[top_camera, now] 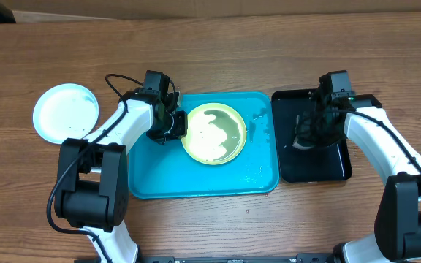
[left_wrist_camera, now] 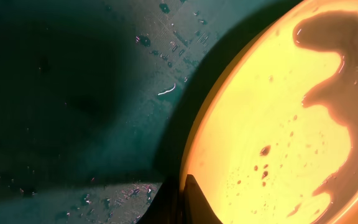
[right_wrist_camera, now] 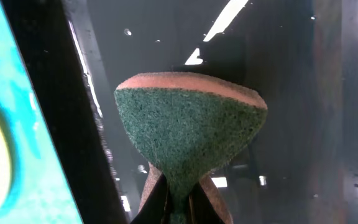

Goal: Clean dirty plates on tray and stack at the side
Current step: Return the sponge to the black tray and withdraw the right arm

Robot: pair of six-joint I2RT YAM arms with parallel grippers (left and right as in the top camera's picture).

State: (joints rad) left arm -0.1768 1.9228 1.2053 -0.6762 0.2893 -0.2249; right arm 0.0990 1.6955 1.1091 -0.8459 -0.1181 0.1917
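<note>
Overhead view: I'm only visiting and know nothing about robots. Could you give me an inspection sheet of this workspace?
Surface: wooden table; droplets on the turquoise tray.
Job's things: yellow-green plate on the tray, dark smear; pale plate on the table, left of the tray.
Also for the job: black tray beside the turquoise one.
Grippers: left gripper shut on the yellow-green plate's rim; right gripper shut on a green sponge over the black tray.
Cables: black cable looping behind the left gripper.
Surroundings: nothing seen.
</note>
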